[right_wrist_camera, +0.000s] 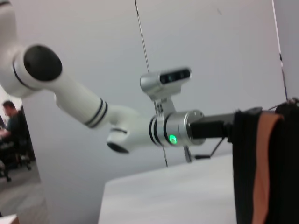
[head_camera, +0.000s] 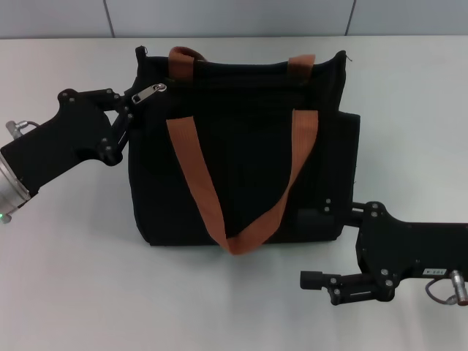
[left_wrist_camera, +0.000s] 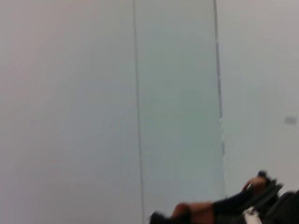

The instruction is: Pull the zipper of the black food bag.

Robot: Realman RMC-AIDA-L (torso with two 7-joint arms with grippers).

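On the white table [head_camera: 66, 292], the black food bag [head_camera: 241, 190] stands upright, mouth at the top, front panel toward me. One orange-brown strap [head_camera: 241, 219] loops down across the panel; a second strap [head_camera: 186, 57] arches over the top edge.

- The zipper [head_camera: 148, 95] sits at the bag's top left corner, silver tab angled outward, at the left end of the zip line.
- Left gripper [head_camera: 126, 115]: reaches in from the left and its fingers touch the bag's edge just below the tab. Jaws look narrow, but I cannot tell whether they pinch the tab or only the fabric beside it. Placement suits a pull along the top seam.
- Right gripper [head_camera: 329, 212]: one finger lies against the bag's lower right corner, the other is well clear of the fabric toward the near edge. Jaws wide, holding nothing. Judged purpose: brace the bag so it does not slide when the zip is drawn.

Edges and room:
- Bare table lies all round the bag.
- The zip line runs rightward along the top edge, passing under both strap roots; the straps could snag a passing finger.
- Far table edge is behind the bag.
- The right wrist view shows the left arm [right_wrist_camera: 131, 126] coming in level over the table to the bag's side.
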